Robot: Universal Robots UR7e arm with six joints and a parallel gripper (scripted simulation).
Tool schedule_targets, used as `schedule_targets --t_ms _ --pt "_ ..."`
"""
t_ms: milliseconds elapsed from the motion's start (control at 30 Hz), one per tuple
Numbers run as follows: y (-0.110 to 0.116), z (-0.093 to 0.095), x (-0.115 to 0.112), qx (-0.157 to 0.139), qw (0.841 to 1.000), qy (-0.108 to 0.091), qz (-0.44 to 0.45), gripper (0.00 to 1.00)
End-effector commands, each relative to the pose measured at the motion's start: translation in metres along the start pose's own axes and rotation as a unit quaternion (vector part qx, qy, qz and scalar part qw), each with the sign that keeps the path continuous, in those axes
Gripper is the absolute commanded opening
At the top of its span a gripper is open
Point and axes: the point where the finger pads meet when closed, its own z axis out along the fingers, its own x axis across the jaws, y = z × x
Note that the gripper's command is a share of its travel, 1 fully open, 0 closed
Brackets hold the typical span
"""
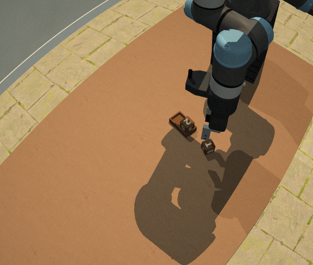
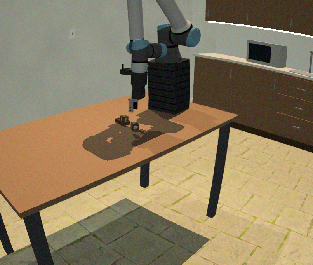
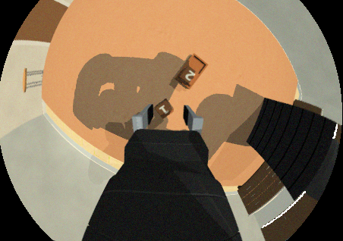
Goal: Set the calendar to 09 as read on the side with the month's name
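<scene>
The small brown tray (image 1: 174, 123) (image 2: 118, 121) (image 3: 196, 64) lies flat on the table. One brown cube (image 1: 186, 124) (image 2: 124, 118) (image 3: 187, 75) stands in one end of it, with a 2 on top; a 3 shows on a side face in the exterior view. The tray's other end is vacant. A second brown cube (image 1: 208, 146) (image 2: 134, 125) (image 3: 163, 108) stands on the table beside the tray, with a 1 on top and an 8 on a side. My gripper (image 2: 133, 107) (image 3: 168, 111) is open and empty, above the table near both. No month name is readable.
The table (image 1: 94, 171) (image 2: 51, 154) carries the arm's black ribbed pedestal (image 2: 168, 85) (image 3: 292, 142) behind the tray. The arm's shadow falls around the loose cube. A kitchen counter with a microwave (image 2: 266, 53) stands beyond the table.
</scene>
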Motion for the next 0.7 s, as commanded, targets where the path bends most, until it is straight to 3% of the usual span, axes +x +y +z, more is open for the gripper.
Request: schedule_targets --t_ms 0,300,667 --pt "0.0017 -0.0008 -0.0022 0.0 0.998 -0.001 -0.066 1.0" --pt "0.0062 -0.0019 -0.0057 0.0 0.982 -0.001 -0.191 1.0" --pt "0.01 -0.0026 -0.0076 0.0 0.962 -0.001 -0.272 1.0"
